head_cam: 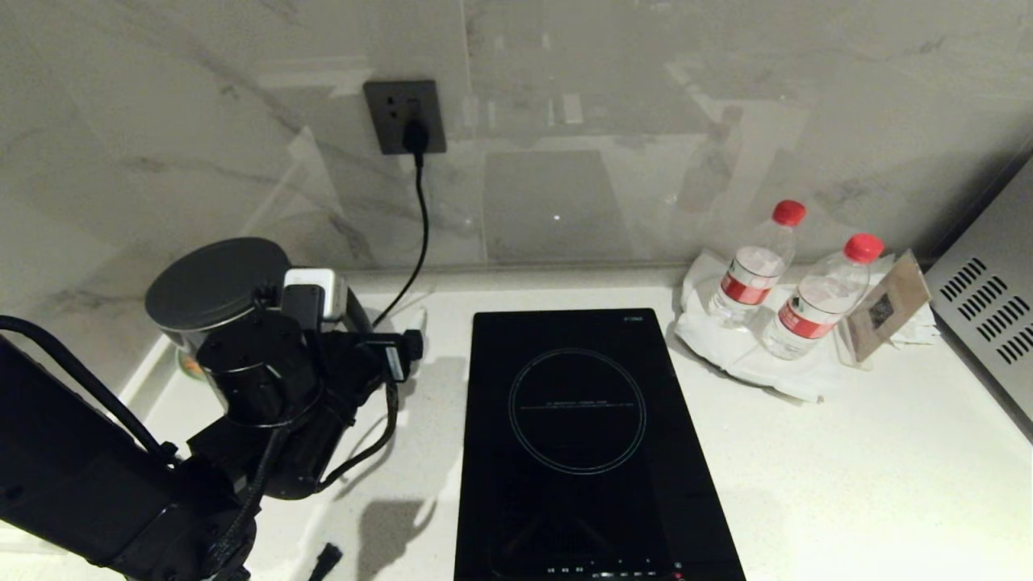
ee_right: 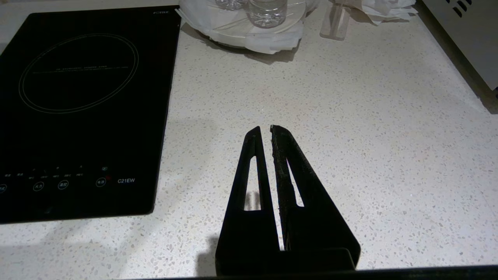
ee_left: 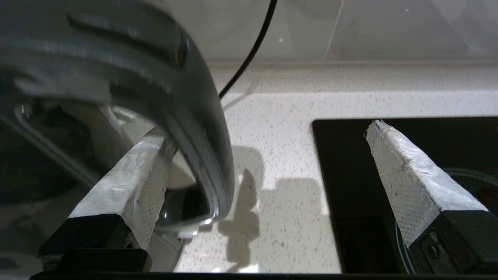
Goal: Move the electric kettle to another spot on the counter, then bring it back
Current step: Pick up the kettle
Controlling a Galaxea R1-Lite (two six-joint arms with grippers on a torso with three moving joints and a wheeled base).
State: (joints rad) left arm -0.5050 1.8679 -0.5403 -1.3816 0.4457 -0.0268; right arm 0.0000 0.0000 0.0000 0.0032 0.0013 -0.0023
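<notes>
The black electric kettle stands at the back left of the white speckled counter, partly hidden behind my left arm. In the left wrist view my left gripper is open wide. One taped finger reaches inside the kettle's loop handle, so the handle lies between the fingers, close to that one. The other finger hangs over the hob, apart from the kettle. My right gripper is shut and empty, low over bare counter to the right of the hob.
A black glass induction hob lies in the counter's middle. A cord runs up to a wall socket. Two red-capped water bottles on white cloth and a card stand sit back right, beside a metal appliance.
</notes>
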